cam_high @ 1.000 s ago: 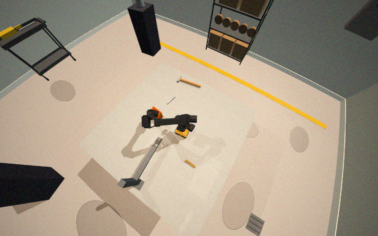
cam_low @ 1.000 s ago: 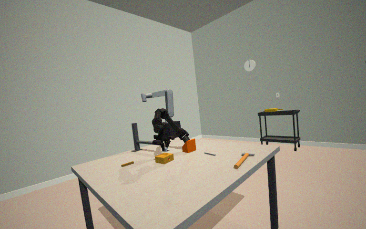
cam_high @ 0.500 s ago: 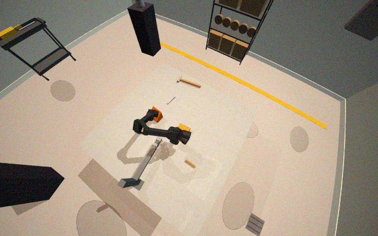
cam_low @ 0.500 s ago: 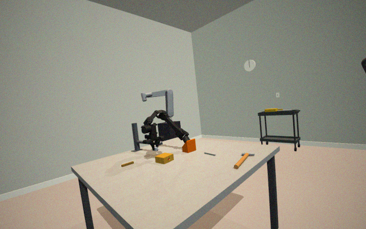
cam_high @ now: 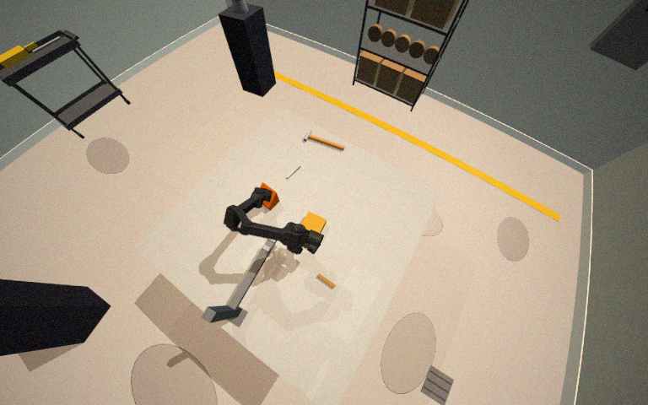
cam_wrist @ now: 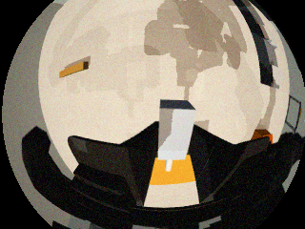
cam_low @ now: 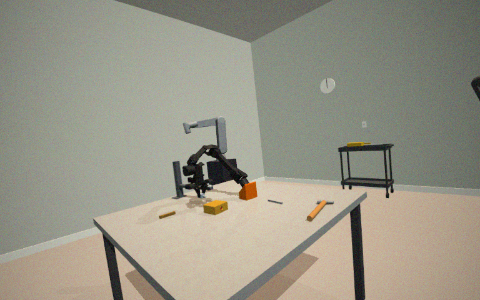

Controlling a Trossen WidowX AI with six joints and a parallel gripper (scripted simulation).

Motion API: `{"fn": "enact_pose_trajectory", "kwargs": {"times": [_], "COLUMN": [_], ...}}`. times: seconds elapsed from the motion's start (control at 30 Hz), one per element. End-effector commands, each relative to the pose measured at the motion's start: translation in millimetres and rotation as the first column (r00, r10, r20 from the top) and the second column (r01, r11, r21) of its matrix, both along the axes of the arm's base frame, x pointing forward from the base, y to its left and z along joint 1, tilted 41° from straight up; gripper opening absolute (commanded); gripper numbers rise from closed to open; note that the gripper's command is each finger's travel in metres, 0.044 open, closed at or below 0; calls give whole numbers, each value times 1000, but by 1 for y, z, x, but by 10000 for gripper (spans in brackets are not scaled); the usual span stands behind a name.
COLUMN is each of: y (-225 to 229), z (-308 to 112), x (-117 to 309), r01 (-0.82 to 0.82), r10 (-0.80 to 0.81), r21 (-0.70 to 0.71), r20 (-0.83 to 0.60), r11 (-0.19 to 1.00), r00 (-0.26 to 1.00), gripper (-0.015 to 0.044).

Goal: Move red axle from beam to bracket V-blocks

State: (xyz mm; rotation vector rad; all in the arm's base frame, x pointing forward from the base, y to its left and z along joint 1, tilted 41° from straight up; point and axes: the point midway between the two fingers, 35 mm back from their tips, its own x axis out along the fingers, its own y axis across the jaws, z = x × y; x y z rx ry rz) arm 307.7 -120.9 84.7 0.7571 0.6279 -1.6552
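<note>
I've got the pincer (cam_low: 200, 193) (cam_wrist: 172, 126) clamped on a pale pegged block (cam_low: 202, 195) (cam_wrist: 179, 135). From above, the yellow block (cam_high: 315, 221) (cam_low: 213, 207) (cam_wrist: 178, 177) lies towards twelve o'clock from my wrist (cam_high: 312, 240).

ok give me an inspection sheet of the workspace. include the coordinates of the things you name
surface: pale table (cam_high: 363, 191) (cam_low: 219, 247) (cam_wrist: 124, 29), arm shadows on it, no spill seen
job's things: no red axle seen in the hole of the yellow beam (cam_high: 315, 221) (cam_low: 210, 208) (cam_wrist: 172, 176); grey bracket (cam_high: 244, 283) (cam_low: 177, 180) stands behind the beam in the exterior view, V-blocks too small to check
clutter: hammer (cam_high: 326, 142) (cam_low: 317, 210), thin rod (cam_high: 293, 172) (cam_low: 275, 201), small ochre bar (cam_high: 326, 280) (cam_low: 167, 214) (cam_wrist: 72, 71)
gripper (cam_low: 200, 193) (cam_wrist: 172, 126): shut on a grey block (cam_wrist: 181, 131) with a pale pin
cables: nothing seen
surroundings: cart (cam_high: 40, 56) (cam_low: 366, 147), shelf (cam_high: 406, 19), wall clock (cam_low: 327, 85)
</note>
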Motion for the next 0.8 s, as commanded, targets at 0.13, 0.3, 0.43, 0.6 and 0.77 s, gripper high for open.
{"fn": "enact_pose_trajectory", "kwargs": {"times": [0.13, 0.3, 0.43, 0.6, 0.77], "y": [-9, -15, -19, -24, -29], "z": [-10, -16, -21, -27, -33], "x": [-2, -2, -3, -5, -6], "r01": [-5, -5, -5, -5, -5], "r10": [5, 5, 5, 5, 5], "r21": [-3, -4, -4, -4, -5], "r20": [-5, -5, -5, -5, -5], "r11": [1000, 1000, 1000, 1000, 1000], "r00": [1000, 1000, 1000, 1000, 1000], "gripper": [0, 0, 0, 0, 0]}}
